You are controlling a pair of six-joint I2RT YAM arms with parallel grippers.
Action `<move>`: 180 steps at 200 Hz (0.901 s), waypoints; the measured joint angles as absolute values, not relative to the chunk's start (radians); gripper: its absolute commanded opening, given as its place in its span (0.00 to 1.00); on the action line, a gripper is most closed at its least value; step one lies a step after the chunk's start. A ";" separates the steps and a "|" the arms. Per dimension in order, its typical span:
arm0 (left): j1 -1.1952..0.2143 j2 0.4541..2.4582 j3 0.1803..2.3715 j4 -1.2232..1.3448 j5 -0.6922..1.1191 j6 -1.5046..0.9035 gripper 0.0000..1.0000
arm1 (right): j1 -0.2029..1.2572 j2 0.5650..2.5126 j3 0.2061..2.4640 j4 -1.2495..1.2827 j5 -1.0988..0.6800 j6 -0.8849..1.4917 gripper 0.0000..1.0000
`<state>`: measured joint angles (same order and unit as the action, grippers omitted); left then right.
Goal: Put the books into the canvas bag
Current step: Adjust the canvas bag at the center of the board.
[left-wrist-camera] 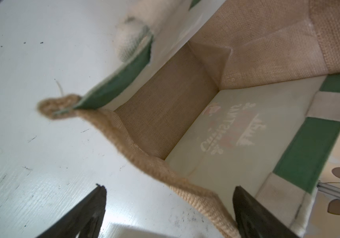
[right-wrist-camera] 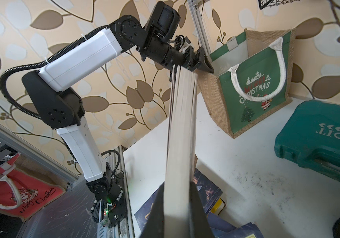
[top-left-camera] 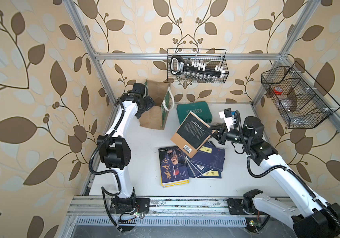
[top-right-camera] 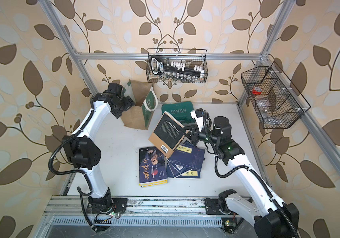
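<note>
Pinching with the right tool (top-left-camera: 213, 131), jaws clamped tight on one edge of the tan-and-black book (top-left-camera: 191, 131), holding it tilted in the air above the other books (top-left-camera: 185, 164) lying on the tabletop (top-left-camera: 140, 156), well short of the canvas bag (top-left-camera: 152, 119) standing upright at the far left. Straddling the bag's burlap side rim with the left tool (left-wrist-camera: 170, 187), jaws spread wide, one finger inside by the whitish lining, one outside, nothing clamped. Judged as the carry step: swing the book across to the bag's mouth, turn it edge-down in line with the long opening, lower until well inside, only then let go. Better to brace the rim with the left tool first, being soft and likely to fold under a bump. Watch the white rope handle (top-left-camera: 172, 99) drooping beside the opening, and the left wrist crowding that corner. Steer clear of the green tool case (top-left-camera: 185, 109) just behind the book's far corner. Nothing to fear from the wire basket (top-left-camera: 198, 66) high on the wall.
</note>
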<state>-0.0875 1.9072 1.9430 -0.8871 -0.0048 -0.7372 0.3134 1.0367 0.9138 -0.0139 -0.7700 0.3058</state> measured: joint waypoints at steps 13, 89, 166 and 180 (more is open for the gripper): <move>-0.086 1.906 1.943 -0.887 -0.009 -0.739 0.62 | 0.313 1.037 0.914 -0.014 -0.770 0.305 0.00; -0.001 1.717 1.687 -0.892 -0.036 -0.679 0.23 | 0.316 1.102 0.938 0.011 -0.789 0.321 0.00; 0.073 1.478 1.518 -0.931 -0.052 -0.515 0.23 | 0.468 1.428 1.357 0.025 -0.707 0.326 0.00; 0.073 1.460 1.507 -0.933 -0.048 -0.485 0.26 | 0.487 1.493 1.455 0.025 -0.682 0.332 0.00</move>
